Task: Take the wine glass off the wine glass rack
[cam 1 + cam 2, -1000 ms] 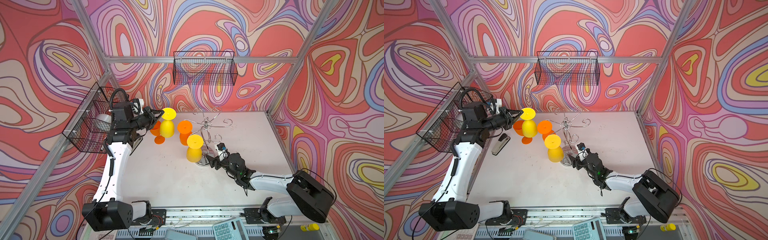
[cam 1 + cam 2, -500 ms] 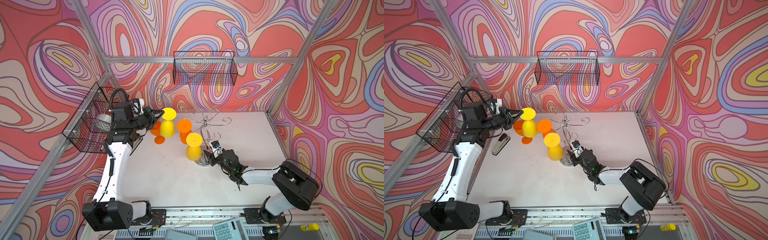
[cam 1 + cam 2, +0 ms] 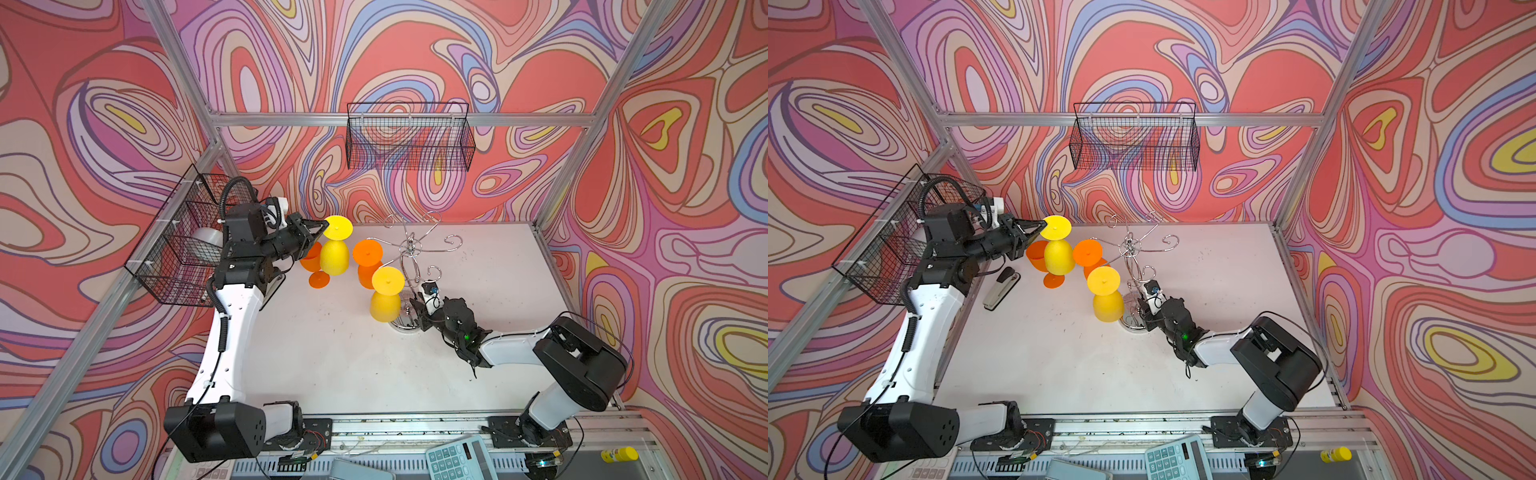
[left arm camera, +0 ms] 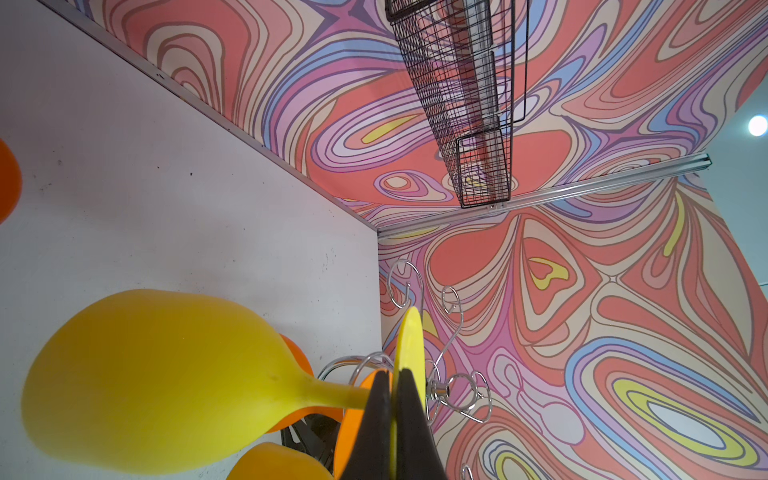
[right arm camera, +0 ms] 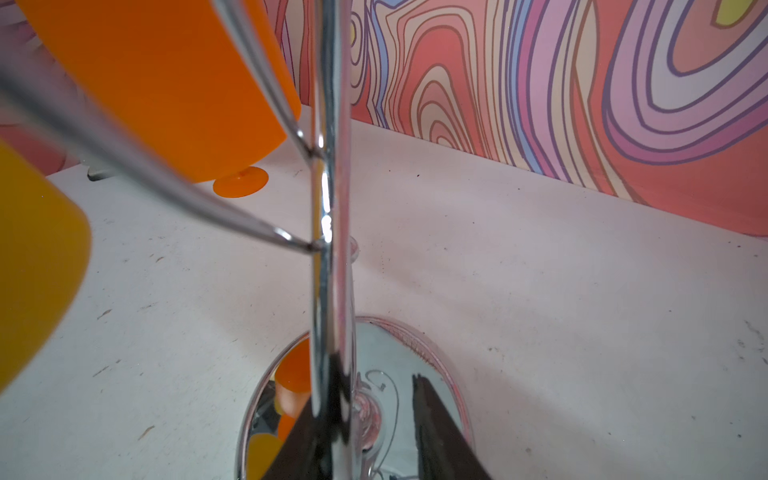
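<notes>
Top view: calculator (image 3: 460,458) keys illegibly small.

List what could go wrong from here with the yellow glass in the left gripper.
The left gripper pinches only the thin foot edge of the held yellow glass; the hanging bowl may swing or slip free.
That bowl hangs beside the upright orange glass; a sideways move may topple it.
The right gripper straddles the stem of the wine glass rack with a gap on one side; the rack may shift.
</notes>
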Available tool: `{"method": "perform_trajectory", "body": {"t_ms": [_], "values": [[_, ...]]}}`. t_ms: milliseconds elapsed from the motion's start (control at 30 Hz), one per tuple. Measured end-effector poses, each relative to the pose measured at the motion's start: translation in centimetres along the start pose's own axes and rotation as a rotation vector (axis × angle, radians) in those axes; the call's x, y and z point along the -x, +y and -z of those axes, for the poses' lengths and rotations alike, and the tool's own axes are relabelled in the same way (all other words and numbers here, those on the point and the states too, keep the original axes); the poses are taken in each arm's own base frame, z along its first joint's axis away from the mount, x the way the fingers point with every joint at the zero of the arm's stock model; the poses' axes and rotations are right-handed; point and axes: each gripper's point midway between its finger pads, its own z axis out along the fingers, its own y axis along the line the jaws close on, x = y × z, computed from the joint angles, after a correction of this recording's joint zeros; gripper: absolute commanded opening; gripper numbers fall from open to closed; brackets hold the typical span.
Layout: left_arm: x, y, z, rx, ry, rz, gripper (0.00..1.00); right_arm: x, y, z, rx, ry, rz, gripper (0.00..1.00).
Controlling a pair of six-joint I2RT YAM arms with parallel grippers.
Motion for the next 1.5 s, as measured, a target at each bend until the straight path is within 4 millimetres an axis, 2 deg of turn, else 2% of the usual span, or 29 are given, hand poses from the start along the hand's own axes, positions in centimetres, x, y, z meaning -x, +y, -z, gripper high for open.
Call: {"method": "perform_trajectory", "body": {"t_ms": [133, 333, 667, 767, 1033, 1300, 1500], "values": [[0.0, 0.0, 0.0, 0.0, 0.0, 0.0, 0.0, 0.2, 0.0, -0.5, 0.001, -0.012, -0.02, 0.22], [0.0, 0.0, 0.0, 0.0, 0.0, 0.0, 0.0, 0.4, 0.3, -0.7, 0.01, -0.021, -0.04, 0.17], [0.0, 0.0, 0.0, 0.0, 0.0, -0.004, 0.0, 0.4, -0.1, -0.7, -0.001, -0.022, -0.048, 0.16], [0.0, 0.0, 0.0, 0.0, 0.0, -0.004, 0.0, 0.5, -1.2, -0.6, -0.025, -0.023, -0.059, 0.16], [0.0, 0.0, 0.0, 0.0, 0.0, -0.004, 0.0, 0.3, -6.3, 0.2, -0.143, -0.027, -0.106, 0.16], [0.0, 0.0, 0.0, 0.0, 0.0, -0.007, 0.0, -0.1, -10.5, 1.1, -0.254, -0.049, -0.167, 0.16], [0.1, -0.2, 0.1, -0.003, -0.003, -0.014, 0.0, -0.3, -12.9, 1.9, -0.384, -0.054, -0.175, 0.16]]}}
